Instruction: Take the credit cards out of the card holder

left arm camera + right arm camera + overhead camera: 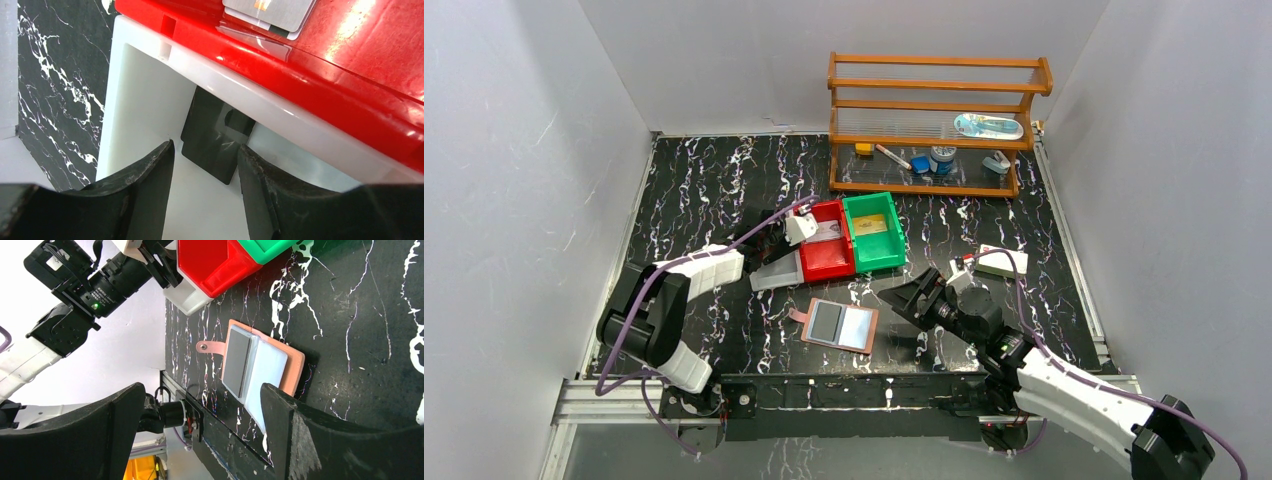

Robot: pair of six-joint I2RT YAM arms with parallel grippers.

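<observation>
Firstly, the top camera. The small reddish-brown leather card holder point(840, 325) lies open and flat on the black marble-patterned table point(714, 180), near the front edge, with its two clear pockets facing up. One pocket looks dark, the other pale. The left pincer point(802, 228) is over the white plastic bin, just left of the red plastic bin point(827, 262), which stands touching the green plastic bin point(879, 255). From this pincer the holder is at about 5 o'clock, well apart. The right pincer point(911, 295) has its jaws wide and empty, and the holder is near it at about 8 o'clock, not touching.

Next, the left wrist camera. The left pincer point(205, 192) has its jaws partly apart, and nothing is between them. A dark rectangular card point(210, 145) lies in the white plastic bin point(145, 100) just beyond the fingertips, at 12 o'clock, below the glossy wall of the red bin point(310, 95). Inside the red bin, at 1 o'clock, rests a grey card point(265, 12).

Finally, the right wrist camera. The right pincer point(200, 390) is opened wide and holds nothing. The card holder point(292, 362) lies flat on the table beyond the fingertips, at about 1 o'clock. It has a dark grey card point(237, 362) in one pocket, and its strap tab point(205, 346) points to 9 o'clock.
</observation>
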